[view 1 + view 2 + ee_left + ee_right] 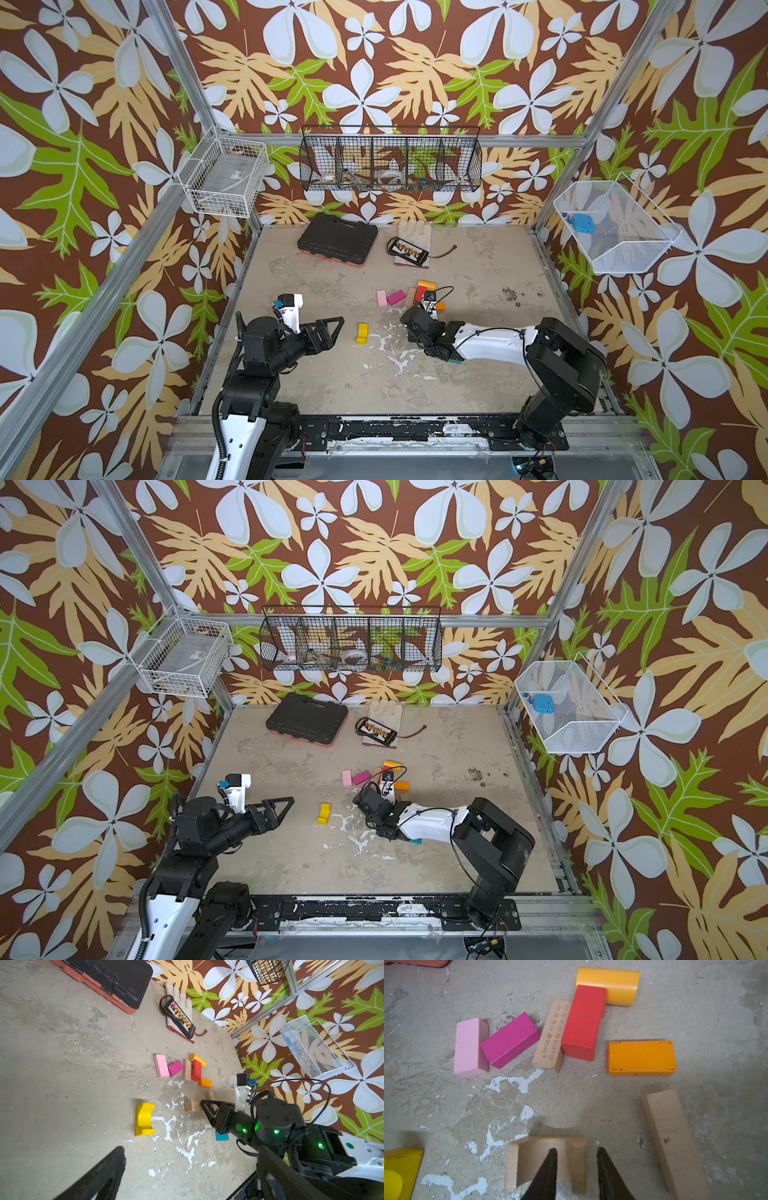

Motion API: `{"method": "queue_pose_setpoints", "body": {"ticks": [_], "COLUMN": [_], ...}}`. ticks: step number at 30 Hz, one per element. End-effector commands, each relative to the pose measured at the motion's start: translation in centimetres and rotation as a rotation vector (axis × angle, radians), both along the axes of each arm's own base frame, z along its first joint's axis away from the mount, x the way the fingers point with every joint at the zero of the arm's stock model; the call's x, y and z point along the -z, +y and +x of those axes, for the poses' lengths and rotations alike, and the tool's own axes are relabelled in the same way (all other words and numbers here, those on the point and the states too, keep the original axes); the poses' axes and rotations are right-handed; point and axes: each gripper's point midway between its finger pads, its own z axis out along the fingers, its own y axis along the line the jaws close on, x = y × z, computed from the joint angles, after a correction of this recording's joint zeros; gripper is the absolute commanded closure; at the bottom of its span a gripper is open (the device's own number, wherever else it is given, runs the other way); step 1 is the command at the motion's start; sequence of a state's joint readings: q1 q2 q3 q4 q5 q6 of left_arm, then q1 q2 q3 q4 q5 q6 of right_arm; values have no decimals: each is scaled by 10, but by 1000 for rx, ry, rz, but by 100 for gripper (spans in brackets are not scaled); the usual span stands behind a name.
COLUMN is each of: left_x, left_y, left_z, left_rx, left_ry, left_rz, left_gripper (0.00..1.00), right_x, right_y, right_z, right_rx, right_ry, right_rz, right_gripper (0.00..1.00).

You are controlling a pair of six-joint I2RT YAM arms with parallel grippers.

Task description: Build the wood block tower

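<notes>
In both top views you have no tower yet: the wood blocks (395,296) lie loose and flat on the table (332,382), the left gripper (338,322) well apart from them. The left wrist view shows its jaws wide and empty, and a teal block (222,1136) under the right arm (274,1118). In the right wrist view your right gripper (576,1149) stands parted, loosely straddling one leg of the plain wood arch (527,1155) without clamping it; all stacking looks yet to do.
</notes>
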State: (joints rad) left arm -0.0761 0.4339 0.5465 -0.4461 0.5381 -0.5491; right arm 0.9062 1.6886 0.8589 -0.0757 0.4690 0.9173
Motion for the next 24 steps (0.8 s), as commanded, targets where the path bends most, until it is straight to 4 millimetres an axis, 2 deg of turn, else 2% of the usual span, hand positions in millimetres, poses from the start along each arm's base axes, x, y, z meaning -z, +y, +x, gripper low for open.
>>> {"method": "queue_pose_setpoints", "body": {"ticks": [1,4,8,12,14,17,20,24], "left_x": [-15,-20,-15,-20,-22,-16,-18,-20], "left_y": [0,0,-2,-4,-3,-3,-5,-3], "left_z": [1,-2,-1,-5,-5,-2,-4,-4], "left_rx": [-5,-3,6,24,13,16,25,12], "left_ry": [-74,-98,-77,-103,-113,-87,-95,-108], "left_rz": [-15,-20,-23,-33,-29,-29,-32,-28], "left_gripper": [0,0,0,0,0,0,0,0], "right_x": [-6,-16,-36,-54,-60,-65,-66,-57], "right_y": [-1,-3,-7,-9,-11,-16,-18,-25], "right_z": [0,0,7,21,31,48,65,85], "right_rx": [11,17,28,32,33,35,34,55], "right_ry": [-5,-25,-64,-92,-91,-74,-66,-18], "right_rz": [10,15,-2,4,2,-14,-35,-76], "right_gripper": [64,63,60,59,55,49,49,48]}}
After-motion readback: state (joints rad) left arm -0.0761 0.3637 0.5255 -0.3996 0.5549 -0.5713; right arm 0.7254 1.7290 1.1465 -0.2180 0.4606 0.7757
